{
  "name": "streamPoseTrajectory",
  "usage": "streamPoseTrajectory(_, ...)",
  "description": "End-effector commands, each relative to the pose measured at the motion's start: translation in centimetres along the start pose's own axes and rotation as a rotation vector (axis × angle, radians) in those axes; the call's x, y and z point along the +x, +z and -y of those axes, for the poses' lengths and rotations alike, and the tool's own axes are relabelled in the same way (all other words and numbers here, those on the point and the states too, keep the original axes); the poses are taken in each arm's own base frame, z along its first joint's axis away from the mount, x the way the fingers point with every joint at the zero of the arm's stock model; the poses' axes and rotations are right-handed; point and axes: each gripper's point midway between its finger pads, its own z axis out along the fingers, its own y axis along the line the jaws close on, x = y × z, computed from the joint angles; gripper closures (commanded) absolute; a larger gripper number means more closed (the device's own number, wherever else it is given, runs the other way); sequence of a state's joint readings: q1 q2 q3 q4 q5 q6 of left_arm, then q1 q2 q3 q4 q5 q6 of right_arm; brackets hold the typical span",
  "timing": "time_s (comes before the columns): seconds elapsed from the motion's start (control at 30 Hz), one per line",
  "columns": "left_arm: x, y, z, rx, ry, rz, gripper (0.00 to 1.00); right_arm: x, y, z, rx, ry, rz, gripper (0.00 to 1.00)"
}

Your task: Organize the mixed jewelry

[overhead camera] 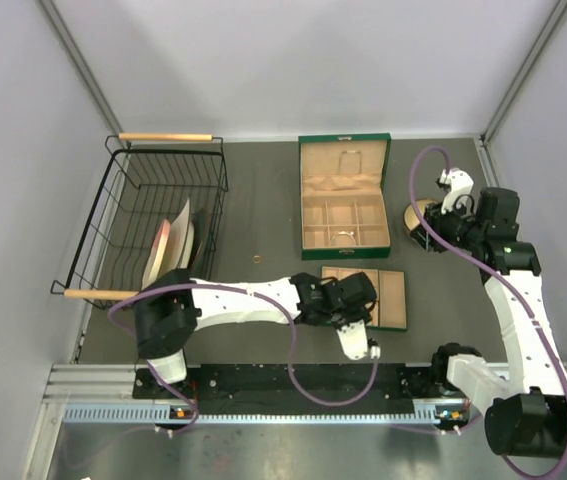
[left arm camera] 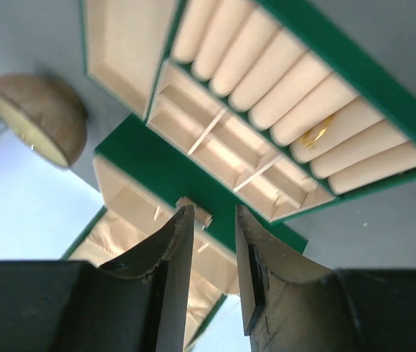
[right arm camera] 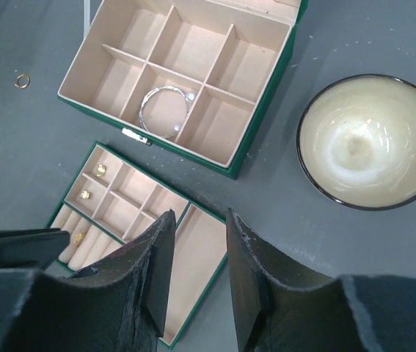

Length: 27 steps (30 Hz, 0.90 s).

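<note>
Left gripper (left arm camera: 213,220): hung low at the near edge of the tray, its two dark fingers a little apart with nothing between them, pointed across the tray, seemingly lined up for a pick.
Small tan tray with green edging (right arm camera: 138,209): lay flat on the grey table (overhead camera: 263,200) just in front of the box, apart from it so that every cell lay open to reach.
Gold ring in the padded rolls (left arm camera: 316,133): sat wedged between two rolls, the slot made for rings.
Small gold studs (right arm camera: 100,170): lay one to a cell in the tray's little compartments and looked sorted.
Loose gold ring (overhead camera: 257,259): lay on the bare table well left of the tray, outside any compartment and probably the next piece to fetch.
Right gripper (right arm camera: 196,220): hovered beside the bowl, fingers spread and empty.
Green jewellery box with tan compartments (overhead camera: 343,170): stood open, a thin silver bangle (right arm camera: 165,111) in a middle cell.
Round cream-glazed bowl (right arm camera: 369,139): sat beside the box, empty.
</note>
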<state>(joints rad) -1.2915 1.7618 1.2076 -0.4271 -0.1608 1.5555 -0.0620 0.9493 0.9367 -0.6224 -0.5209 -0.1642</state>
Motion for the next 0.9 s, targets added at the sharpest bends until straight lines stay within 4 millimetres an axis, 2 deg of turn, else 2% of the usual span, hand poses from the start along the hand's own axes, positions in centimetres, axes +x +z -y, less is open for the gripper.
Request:
streamPoseTrajectory(0.0,1.2,-5.6,-2.6,-0.037,-0.266,-0.023,0.66,-0.3,0.1,0.2,-0.006,-0.006,0.012,0.65)
streamPoseTrajectory(0.03,1.7,-6.5,-3.3,-0.050,-0.316,-0.031,0.66,-0.3,0.1,0.1,-0.012,-0.008,0.012,0.65)
streamPoseTrajectory(0.07,1.9,-7.1,-2.2,-0.012,-0.396,-0.044,0.66,-0.3,0.1,0.0,-0.015,-0.009,0.012,0.65)
streamPoseTrajectory(0.13,2.8,-8.3,-2.0,-0.003,-0.491,-0.061,0.66,-0.2,0.1,-0.3,-0.032,-0.014,0.013,0.64)
streamPoseTrajectory(0.17,3.0,-8.9,-0.8,0.038,-0.573,-0.075,0.66,-0.2,0.1,-0.4,-0.040,-0.014,0.014,0.64)
streamPoseTrajectory(0.2,3.3,-9.4,-0.3,0.053,-0.620,-0.076,0.66,-0.1,0.2,-0.4,-0.043,-0.015,0.012,0.63)
streamPoseTrajectory(0.27,4.8,-10.4,0.3,0.062,-0.771,-0.072,0.65,0.0,0.3,-0.4,-0.047,-0.013,0.006,0.63)
streamPoseTrajectory(0.3,5.3,-10.7,1.4,0.104,-0.818,-0.086,0.64,0.1,0.4,-0.4,-0.050,-0.010,0.001,0.62)
streamPoseTrajectory(0.33,6.7,-11.1,1.9,0.116,-0.899,-0.079,0.64,0.3,0.5,-0.4,-0.053,-0.006,-0.006,0.61)
streamPoseTrajectory(0.4,7.9,-11.6,3.2,0.144,-1.036,-0.092,0.62,0.3,0.6,-0.4,-0.054,-0.006,-0.009,0.59)
streamPoseTrajectory(0.43,9.7,-11.7,4.3,0.151,-1.116,-0.108,0.62,0.4,0.7,-0.3,-0.055,-0.003,-0.013,0.59)
streamPoseTrajectory(0.47,10.0,-11.7,4.9,0.160,-1.185,-0.102,0.61,0.4,0.7,-0.3,-0.057,-0.003,-0.013,0.58)
streamPoseTrajectory(0.5,11.5,-11.7,5.8,0.166,-1.256,-0.100,0.60,0.4,0.8,-0.4,-0.063,-0.001,-0.015,0.58)
streamPoseTrajectory(0.57,12.6,-10.8,7.0,0.162,-1.368,-0.096,0.60,0.5,1.0,-0.4,-0.070,0.000,-0.019,0.57)
streamPoseTrajectory(0.6,14.4,-10.6,7.9,0.149,-1.436,-0.111,0.59,0.5,1.1,-0.4,-0.074,0.001,-0.021,0.57)
streamPoseTrajectory(0.7,17.9,-9.1,9.9,0.104,-1.596,-0.149,0.59,0.7,1.3,-0.3,-0.073,0.010,-0.031,0.57)
streamPoseTrajectory(0.77,19.0,-8.0,10.6,0.105,-1.664,-0.149,0.60,0.9,1.5,-0.1,-0.069,0.009,-0.038,0.57)
streamPoseTrajectory(0.87,19.5,-6.8,10.9,0.106,-1.685,-0.094,0.61,1.2,1.8,0.1,-0.067,0.017,-0.048,0.57)
